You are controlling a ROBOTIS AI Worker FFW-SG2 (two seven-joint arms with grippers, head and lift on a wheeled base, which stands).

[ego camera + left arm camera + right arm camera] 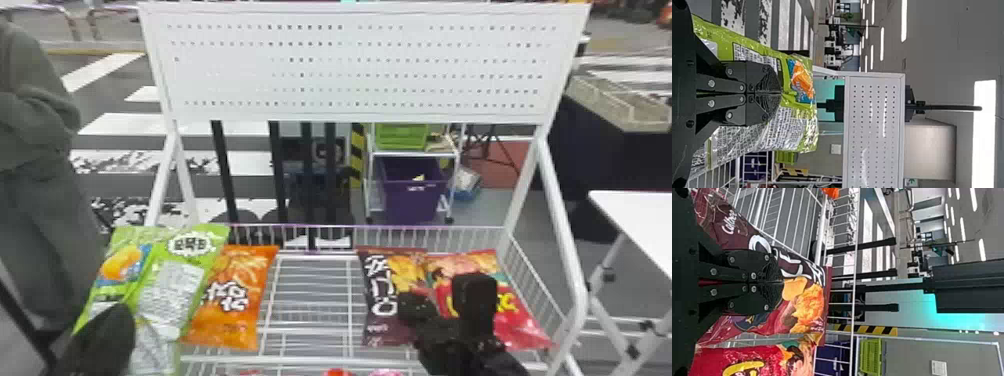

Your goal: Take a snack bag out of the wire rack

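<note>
Left gripper [781, 93]: jaws pressed together, no fold of green bag [803, 82] pinched between. Bag is directly ahead of the jaws, its long axis running away from them and up, top leaning a bit to the robot's right in the head view. Left arm clearly nearer to it. Bag is at the rack's left end; can't tell if its base is off the wires. To take it: grip it first, lift along that long axis, then back over the front rail; risk is the wrapper slipping or snagging on orange bag [227, 310], just beside it.

Right gripper [782, 282]: jaws also together, apparently nipping the mid-face of maroon bag [803, 309], which sits in the rack, long axis roughly up the face. Red bag [520, 325] right next to it, could get dragged along.

Surface: white wire rack [430, 228], open bars, a gap between orange and maroon; perforated panel [350, 65] above. Room: striped floor [120, 125], purple bin [410, 200] under green crate [400, 137] behind, white table [645, 215] off right.
</note>
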